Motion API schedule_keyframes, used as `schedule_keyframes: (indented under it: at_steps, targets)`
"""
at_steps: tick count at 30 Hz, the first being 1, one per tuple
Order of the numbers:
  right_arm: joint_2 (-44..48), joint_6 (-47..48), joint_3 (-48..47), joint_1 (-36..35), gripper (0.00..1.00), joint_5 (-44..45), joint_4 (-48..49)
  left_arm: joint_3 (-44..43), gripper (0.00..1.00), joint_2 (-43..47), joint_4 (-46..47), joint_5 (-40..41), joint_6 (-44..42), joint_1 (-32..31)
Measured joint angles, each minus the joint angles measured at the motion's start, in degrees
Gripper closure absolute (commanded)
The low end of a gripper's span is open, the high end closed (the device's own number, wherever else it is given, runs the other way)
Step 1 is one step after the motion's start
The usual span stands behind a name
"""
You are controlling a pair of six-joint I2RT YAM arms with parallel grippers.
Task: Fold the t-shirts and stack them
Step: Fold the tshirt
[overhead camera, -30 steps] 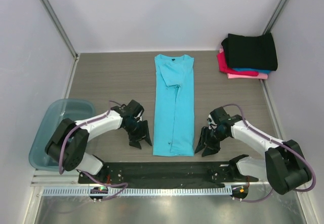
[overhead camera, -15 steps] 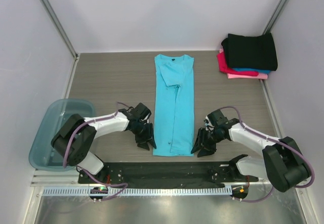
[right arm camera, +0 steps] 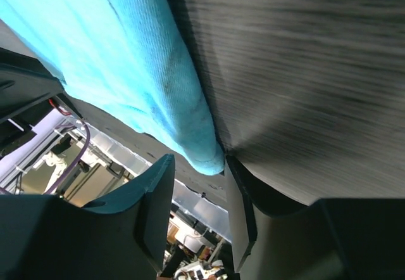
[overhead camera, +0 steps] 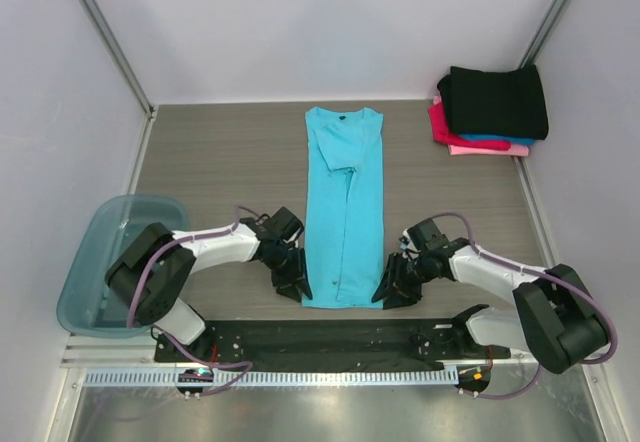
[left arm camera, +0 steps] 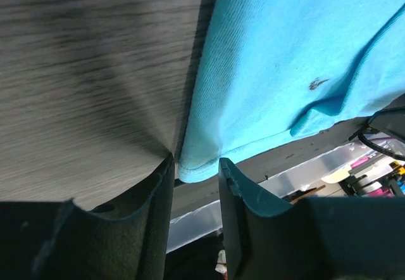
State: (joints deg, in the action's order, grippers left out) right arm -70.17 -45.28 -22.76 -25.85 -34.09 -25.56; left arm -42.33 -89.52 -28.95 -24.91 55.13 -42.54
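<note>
A turquoise t-shirt [overhead camera: 345, 202] lies on the table, folded into a long narrow strip that runs away from the arms. My left gripper [overhead camera: 298, 284] is low at its near left corner and my right gripper [overhead camera: 386, 292] at its near right corner. In the left wrist view the gripper [left arm camera: 195, 173] is open, its fingertips straddling the shirt's hem corner [left arm camera: 197, 166]. My right gripper [right arm camera: 196, 172] is also open, and the shirt's corner [right arm camera: 205, 153] lies against the right-hand finger [right arm camera: 239, 197]. Other folded t-shirts [overhead camera: 497, 100] are stacked at the back right, black on top.
A translucent blue-grey bin [overhead camera: 100, 252] stands at the near left, beside the left arm. The stack's magenta and pink layers [overhead camera: 442, 127] stick out to the left under the black one. Grey walls close in the wooden table [overhead camera: 220, 162] on three sides.
Both grippers have slid inward to the near corners of the turquoise shirt. The left jaws have narrowed; the right jaws look much the same. The shirt has not moved.
</note>
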Motion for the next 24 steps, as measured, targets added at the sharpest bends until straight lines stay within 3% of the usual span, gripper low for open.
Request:
schedule_keyframes:
  at_steps: [1,2,4,6,13,20,24]
  targets:
    - [-0.3,-0.2,0.1,-0.1,0.61,-0.2,0.7,0.2,0.72,0.0,0.1,0.0,0.1,-0.1]
    - [-0.7,-0.4,0.2,-0.2,0.63,-0.4,1.3,0.3,0.82,-0.1,0.2,-0.1,0.2,-0.1]
    - [-1.4,-0.8,0.3,-0.3,0.74,-0.7,2.4,0.6,0.95,-0.5,0.5,-0.3,0.5,-0.1]
    - [-1.8,-0.5,0.3,-0.3,0.99,-0.5,3.0,0.6,1.0,-0.9,0.8,-0.4,0.4,-0.1]
    - [1.9,1.6,-0.6,-0.3,0.99,1.1,-0.6,-1.5,1.0,0.2,-2.3,2.2,-3.8,1.2]
    - [4.4,6.1,-8.7,1.2,0.99,1.8,-4.4,-10.1,1.0,1.1,-3.9,4.9,-11.5,9.8]
    - [2.6,8.1,-13.1,3.0,0.99,2.1,-4.9,-15.0,1.0,1.0,-4.0,5.5,-13.9,10.6]
